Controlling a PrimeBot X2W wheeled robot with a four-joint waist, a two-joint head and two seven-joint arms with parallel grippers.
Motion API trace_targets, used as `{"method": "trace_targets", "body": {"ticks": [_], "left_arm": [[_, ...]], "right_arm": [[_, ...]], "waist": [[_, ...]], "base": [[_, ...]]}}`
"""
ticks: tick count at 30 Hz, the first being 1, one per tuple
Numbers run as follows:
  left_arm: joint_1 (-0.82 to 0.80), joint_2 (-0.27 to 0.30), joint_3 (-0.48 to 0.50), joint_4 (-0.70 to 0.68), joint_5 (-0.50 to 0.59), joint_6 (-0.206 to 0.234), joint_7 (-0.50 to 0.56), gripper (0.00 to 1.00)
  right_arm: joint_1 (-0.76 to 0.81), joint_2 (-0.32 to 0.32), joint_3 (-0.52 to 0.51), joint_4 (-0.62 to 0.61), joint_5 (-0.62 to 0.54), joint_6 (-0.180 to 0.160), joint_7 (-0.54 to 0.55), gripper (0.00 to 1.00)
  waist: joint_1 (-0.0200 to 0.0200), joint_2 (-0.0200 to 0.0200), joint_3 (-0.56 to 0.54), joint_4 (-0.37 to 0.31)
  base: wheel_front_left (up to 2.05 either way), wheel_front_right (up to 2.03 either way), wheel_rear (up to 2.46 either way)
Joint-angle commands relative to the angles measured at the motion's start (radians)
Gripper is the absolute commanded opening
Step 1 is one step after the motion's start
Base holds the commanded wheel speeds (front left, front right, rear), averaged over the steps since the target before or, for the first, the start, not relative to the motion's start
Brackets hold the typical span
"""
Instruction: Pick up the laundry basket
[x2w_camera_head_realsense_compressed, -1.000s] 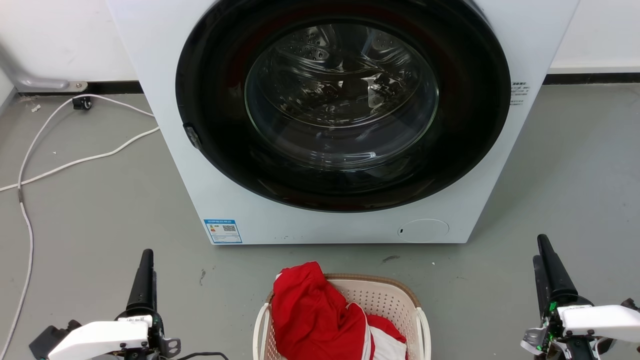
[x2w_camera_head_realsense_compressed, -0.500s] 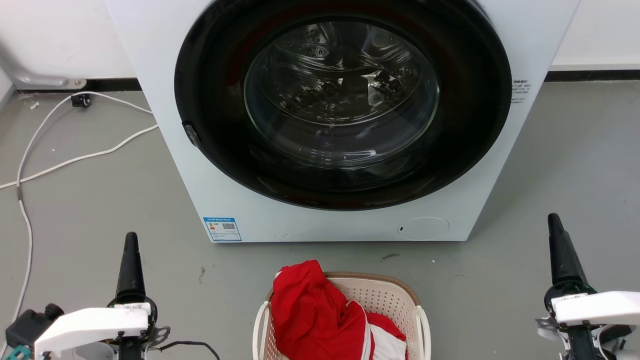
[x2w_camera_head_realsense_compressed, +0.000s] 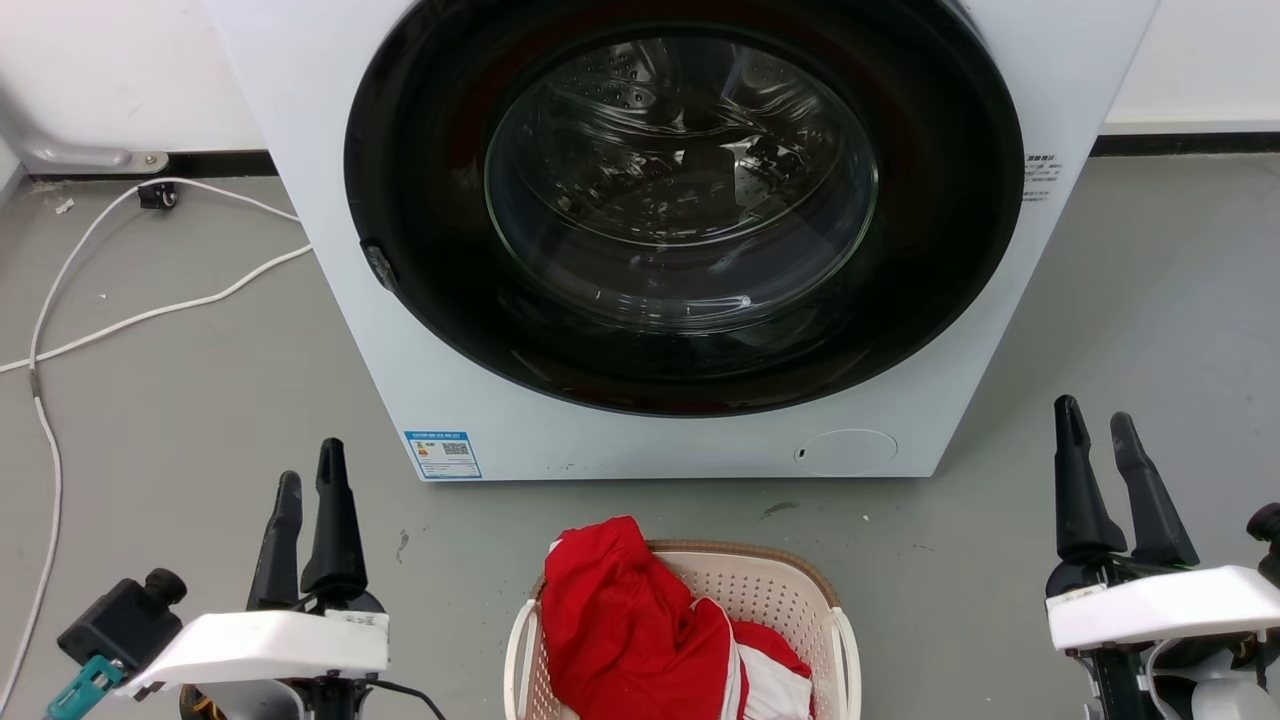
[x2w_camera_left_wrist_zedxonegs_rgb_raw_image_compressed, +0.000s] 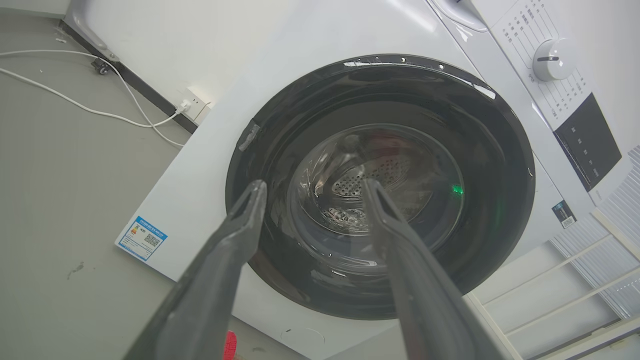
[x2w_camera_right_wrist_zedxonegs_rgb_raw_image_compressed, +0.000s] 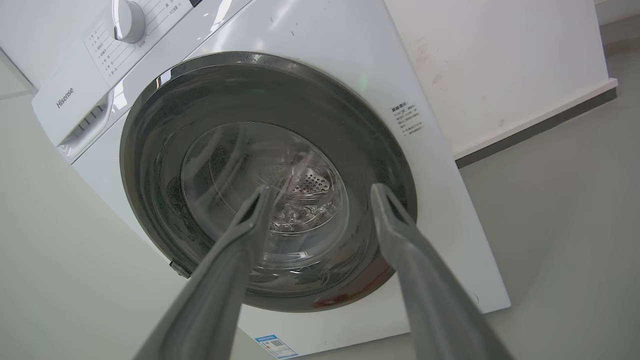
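Because the cream perforated plastic laundry basket with the brown woven-look rim sits on the grey floor midway between the two arms, the coming move turns on each arm swinging inward toward its own side of it. The basket is at the bottom centre of the head view, just in front of the white front-loading washing machine but apart from it, with a crumpled red and white garment heaped inside and spilling over its left rim. Its near end is cut off by the picture's edge, so its long axis cannot be told for sure. Its white side handles face left and right.

The left end effector stands well out to the basket's left, the right end effector well out to its right. Both have their dark fingers spread and empty, pointing at the machine door instead of the basket. Neither arm looks clearly nearer. Each handle probably falls to the arm on its own side, which would need to turn inward and drop lower.
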Motion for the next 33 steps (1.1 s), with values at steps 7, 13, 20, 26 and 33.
{"method": "trace_targets", "body": {"ticks": [7,13,20,26,33], "left_arm": [[0.01,0.003,-0.059,-0.047,0.199,0.009,-0.028,1.0],[0.022,0.003,-0.114,-0.034,0.34,0.027,-0.046,1.0],[0.027,0.004,-0.159,-0.014,0.474,0.048,-0.062,1.0],[0.027,0.026,-0.209,-0.007,0.569,0.071,-0.078,1.0],[0.029,0.048,-0.259,0.006,0.635,0.101,-0.093,1.0]], "right_arm": [[0.017,-0.001,0.011,-0.032,-0.138,0.0,-0.027,1.0],[0.037,-0.001,-0.001,0.002,-0.229,0.0,-0.045,1.0],[0.046,-0.001,-0.001,0.036,-0.306,0.0,-0.062,1.0],[0.044,0.0,0.001,0.058,-0.37,0.0,-0.078,1.0],[0.045,0.0,0.002,0.075,-0.436,0.0,-0.093,1.0]], "waist": [[0.0,0.0,0.0,-0.002],[0.0,0.0,-0.004,-0.006],[0.0,0.0,-0.001,-0.011],[0.0,0.0,0.005,-0.014],[0.0,0.0,0.008,-0.015]], "base": [[0.0,0.0,0.0],[0.0,0.0,0.0],[0.0,0.0,0.0],[0.0,0.0,0.0],[0.0,0.0,0.0]]}}
